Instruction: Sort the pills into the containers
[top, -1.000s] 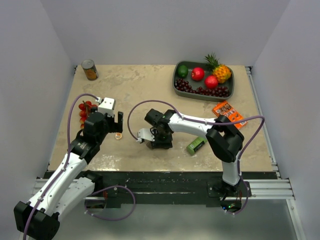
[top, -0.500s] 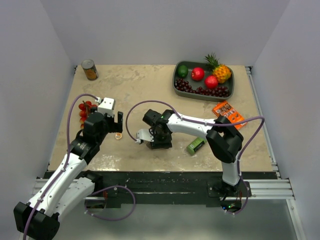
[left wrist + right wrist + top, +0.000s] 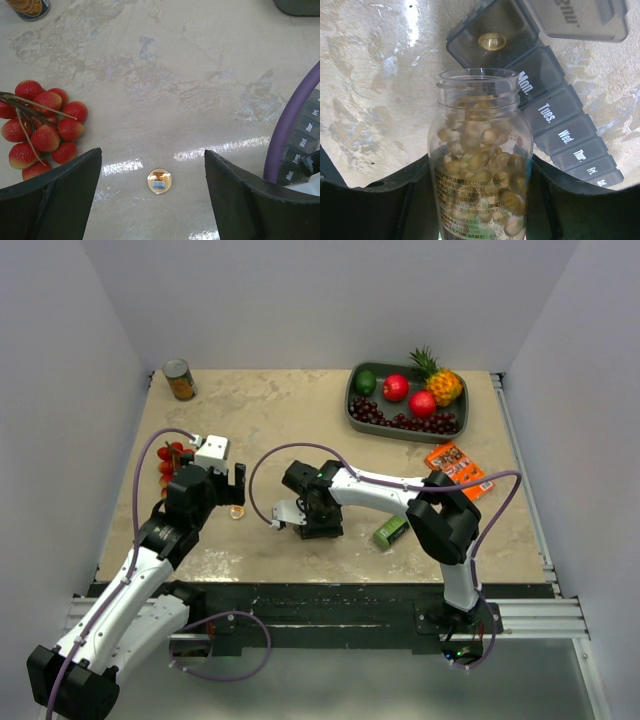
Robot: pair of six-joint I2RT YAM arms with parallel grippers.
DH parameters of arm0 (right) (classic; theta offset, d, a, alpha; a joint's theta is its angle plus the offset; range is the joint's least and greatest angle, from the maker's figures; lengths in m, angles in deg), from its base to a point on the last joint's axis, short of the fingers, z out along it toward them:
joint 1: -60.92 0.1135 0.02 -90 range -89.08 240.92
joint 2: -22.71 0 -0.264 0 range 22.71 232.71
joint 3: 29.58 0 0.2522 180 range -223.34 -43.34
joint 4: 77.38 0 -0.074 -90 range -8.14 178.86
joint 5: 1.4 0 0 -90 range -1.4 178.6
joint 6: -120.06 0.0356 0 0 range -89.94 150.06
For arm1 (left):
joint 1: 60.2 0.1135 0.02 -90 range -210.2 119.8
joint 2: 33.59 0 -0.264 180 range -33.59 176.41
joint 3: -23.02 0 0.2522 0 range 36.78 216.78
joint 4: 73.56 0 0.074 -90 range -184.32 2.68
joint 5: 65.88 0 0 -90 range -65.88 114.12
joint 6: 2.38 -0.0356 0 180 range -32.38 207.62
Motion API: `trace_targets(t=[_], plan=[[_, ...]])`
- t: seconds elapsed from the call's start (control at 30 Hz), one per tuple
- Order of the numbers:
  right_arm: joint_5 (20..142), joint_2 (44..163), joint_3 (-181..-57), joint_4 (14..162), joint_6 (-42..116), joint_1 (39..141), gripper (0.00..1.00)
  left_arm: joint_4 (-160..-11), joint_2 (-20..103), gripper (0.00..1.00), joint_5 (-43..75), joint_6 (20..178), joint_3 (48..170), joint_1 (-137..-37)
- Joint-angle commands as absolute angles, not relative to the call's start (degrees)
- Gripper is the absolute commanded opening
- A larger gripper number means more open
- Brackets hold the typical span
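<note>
Over the last second the right arm has edged its wrist slightly leftward over the tabletop, bottle and all. The left arm has not shifted.

At far left a tin can stands near the back wall. Closer in, a bunch of red lychees lies just left of the left jaws. These stand wide apart and empty, hanging above a small round amber disc. Whether that is a stray pill or the bottle's cap I cannot tell. They seem parked there to stay clear of the pouring.

Towards the middle, the right jaws are clamped on a clear, uncapped pill bottle. Its mouth is aimed at the end cell of the grey weekly pill organiser, whose lid is flipped back to receive. One amber softgel lies in that cell, and the other pills sit in the bottle. The cells marked Mon. onward are shut, so most of the sorting looks undone.

Further right lie a green can and a fruit tray.
</note>
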State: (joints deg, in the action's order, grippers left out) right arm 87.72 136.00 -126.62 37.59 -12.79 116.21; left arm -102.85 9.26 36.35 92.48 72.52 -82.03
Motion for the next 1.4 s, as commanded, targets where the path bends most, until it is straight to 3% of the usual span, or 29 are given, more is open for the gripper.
trace_targets(t=[0.0, 1.37], plan=[[88.5, 135.8, -129.3, 36.2, -12.3, 117.0, 0.02, -101.3, 8.5, 0.88, 37.2, 91.8, 73.5, -81.8], [94.8, 138.2, -133.3, 32.7, -13.3, 119.0, 0.04, -101.2, 8.2, 0.88, 37.0, 91.7, 73.4, -81.8]])
